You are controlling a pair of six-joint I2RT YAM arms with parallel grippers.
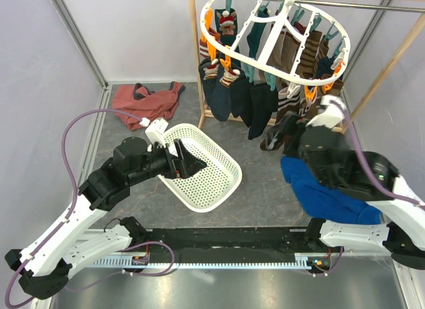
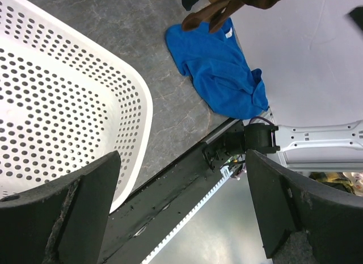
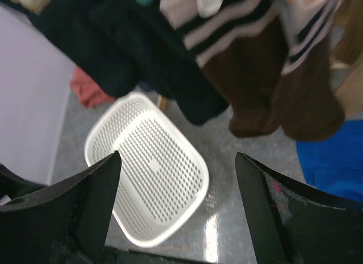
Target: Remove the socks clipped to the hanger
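Note:
The white oval hanger (image 1: 265, 56) hangs from the wooden rail at the back right, with orange and teal clips. Several socks (image 1: 255, 100), navy, black and brown striped, hang from it. In the right wrist view the socks (image 3: 249, 88) hang just above and ahead of the jaws. My right gripper (image 3: 178, 213) is open and empty, raised just below the brown striped socks (image 1: 292, 126) at the hanger's right side. My left gripper (image 1: 192, 164) is open and empty over the white basket's near-left part; in the left wrist view its jaws (image 2: 181, 218) stand wide apart.
A white perforated basket (image 1: 222, 189) sits on the grey floor at centre. A big blue cloth (image 1: 319, 193) lies right of it, under my right arm. A rust-red garment (image 1: 143, 103) lies at the back left. The wooden rail frame (image 1: 196, 56) holds the hanger.

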